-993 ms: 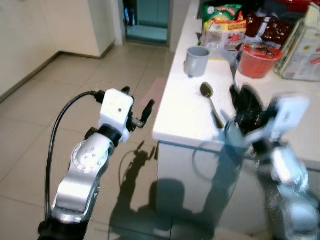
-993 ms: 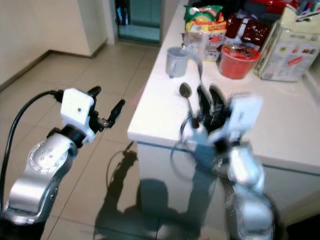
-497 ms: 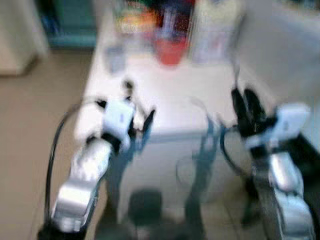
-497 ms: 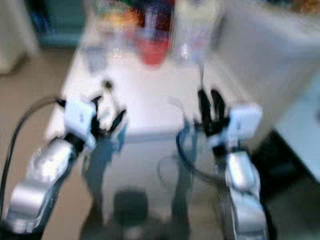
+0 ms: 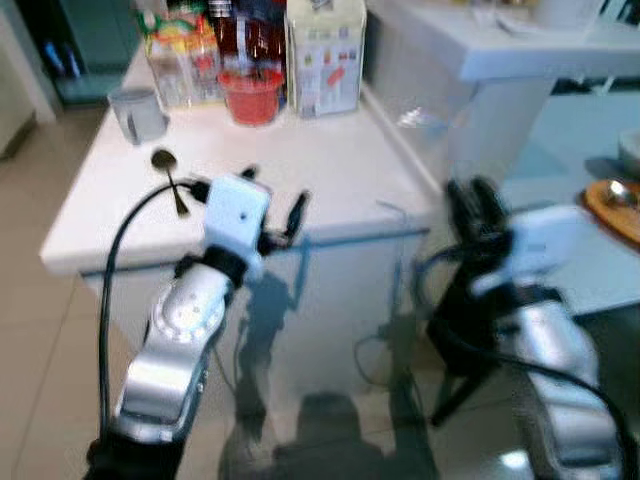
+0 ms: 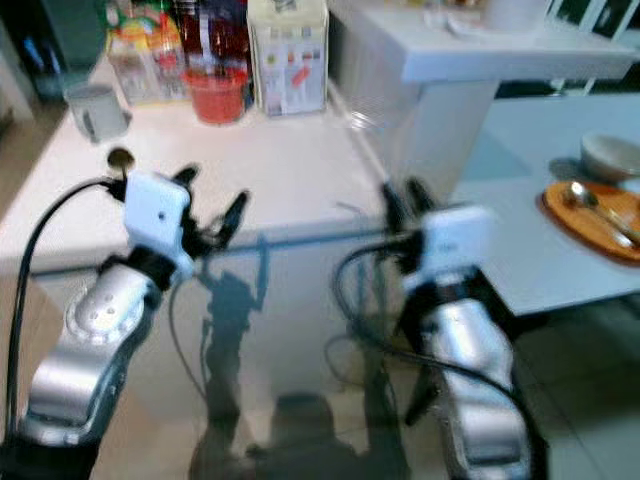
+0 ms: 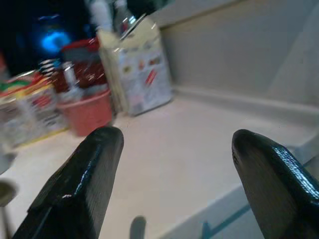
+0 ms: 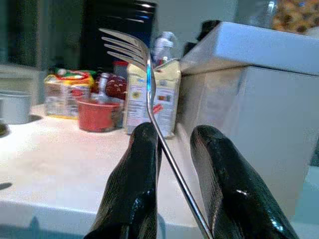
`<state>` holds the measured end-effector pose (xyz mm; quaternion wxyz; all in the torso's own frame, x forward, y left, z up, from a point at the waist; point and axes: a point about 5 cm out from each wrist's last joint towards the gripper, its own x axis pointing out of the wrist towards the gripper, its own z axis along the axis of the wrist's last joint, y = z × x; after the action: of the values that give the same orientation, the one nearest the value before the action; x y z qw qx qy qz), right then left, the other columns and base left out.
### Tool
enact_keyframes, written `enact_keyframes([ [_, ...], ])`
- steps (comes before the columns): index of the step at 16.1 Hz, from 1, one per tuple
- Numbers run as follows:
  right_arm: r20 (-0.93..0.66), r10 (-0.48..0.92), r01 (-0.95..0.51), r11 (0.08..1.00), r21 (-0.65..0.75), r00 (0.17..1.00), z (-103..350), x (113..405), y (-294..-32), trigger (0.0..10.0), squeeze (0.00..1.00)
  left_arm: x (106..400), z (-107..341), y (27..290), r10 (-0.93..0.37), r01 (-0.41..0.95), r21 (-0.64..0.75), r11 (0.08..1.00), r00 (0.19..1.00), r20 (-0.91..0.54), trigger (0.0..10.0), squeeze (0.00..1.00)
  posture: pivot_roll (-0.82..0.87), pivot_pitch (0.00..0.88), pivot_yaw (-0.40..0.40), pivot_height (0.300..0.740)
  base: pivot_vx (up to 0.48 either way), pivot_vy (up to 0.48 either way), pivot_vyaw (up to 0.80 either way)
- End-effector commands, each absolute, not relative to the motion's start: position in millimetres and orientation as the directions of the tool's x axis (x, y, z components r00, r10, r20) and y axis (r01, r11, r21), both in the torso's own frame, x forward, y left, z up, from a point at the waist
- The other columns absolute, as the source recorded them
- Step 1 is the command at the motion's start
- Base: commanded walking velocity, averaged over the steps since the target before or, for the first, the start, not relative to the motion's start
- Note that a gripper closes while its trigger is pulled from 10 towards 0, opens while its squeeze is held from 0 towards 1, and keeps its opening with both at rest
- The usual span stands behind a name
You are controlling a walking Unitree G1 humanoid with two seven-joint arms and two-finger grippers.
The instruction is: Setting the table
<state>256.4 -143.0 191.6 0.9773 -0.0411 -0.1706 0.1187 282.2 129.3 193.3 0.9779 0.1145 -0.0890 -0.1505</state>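
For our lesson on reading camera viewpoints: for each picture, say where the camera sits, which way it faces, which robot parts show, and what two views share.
Left eye, head: looks down at white counter; left claw, right claw.
Right eye, head: same scene, plus wooden tray.
Left wrist: along open fingers toward red bowl, carton.
Right wrist: along fingers gripping fork.
Shared: both wrists show bowl and carton.

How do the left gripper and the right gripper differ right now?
The left gripper has its fingers spread wide with nothing between them; the right gripper is shut on a fork, tines up. The left gripper reaches over the white counter's front edge; the right gripper sits off the counter's corner. Both have two long black fingers on silver arms.
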Motion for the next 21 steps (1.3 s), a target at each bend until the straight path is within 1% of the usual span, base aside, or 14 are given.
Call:
enact_keyframes([
  [1, 0.315, 0.206, -0.177, 0.977, -0.119, 0.926, 192.0, 258.9, -150.6, 10.0, 0.0, 284.8, 195.5, 127.8, -0.298, 0.254, 0.257, 0.932, 0.943, 0.148, 10.0, 0.0, 0.01, 0.0, -0.009, 0.74, 0.0, -0.42, 0.41],
  [5, 0.315, 0.177, -0.149, 0.983, -0.111, 0.933, 191.2, 260.1, -154.6, 10.0, 0.0, 285.7, 195.4, 125.6, -0.298, 0.253, 0.26, 0.932, 0.942, 0.152, 10.0, 0.0, 0.0, 0.0, -0.008, 0.74, 0.0, -0.42, 0.75],
  [7, 0.318, 0.157, -0.137, 0.987, -0.085, 0.935, 190.0, 259.9, -156.3, 10.0, 0.0, 285.9, 195.1, 125.2, -0.299, 0.253, 0.261, 0.931, 0.942, 0.153, 10.0, 0.0, 0.0, 0.0, -0.008, 0.74, 0.0, -0.422, 0.0],
  [15, 0.313, 0.113, -0.102, 0.993, -0.051, 0.943, 187.9, 259.6, -163.0, 10.0, 0.0, 285.8, 194.2, 122.9, -0.31, 0.263, 0.268, 0.927, 0.939, 0.15, 10.0, 0.0, 0.0, 0.0, -0.004, 0.74, 0.0, -0.42, 0.0],
  [21, 0.313, 0.066, -0.075, 0.997, 0.018, 0.948, 189.2, 262.2, -169.6, 10.0, 0.0, 287.0, 194.4, 122.8, -0.308, 0.261, 0.27, 0.927, 0.939, 0.151, 10.0, 0.0, 0.0, 0.0, -0.006, 0.74, 0.0, -0.42, 0.0],
])
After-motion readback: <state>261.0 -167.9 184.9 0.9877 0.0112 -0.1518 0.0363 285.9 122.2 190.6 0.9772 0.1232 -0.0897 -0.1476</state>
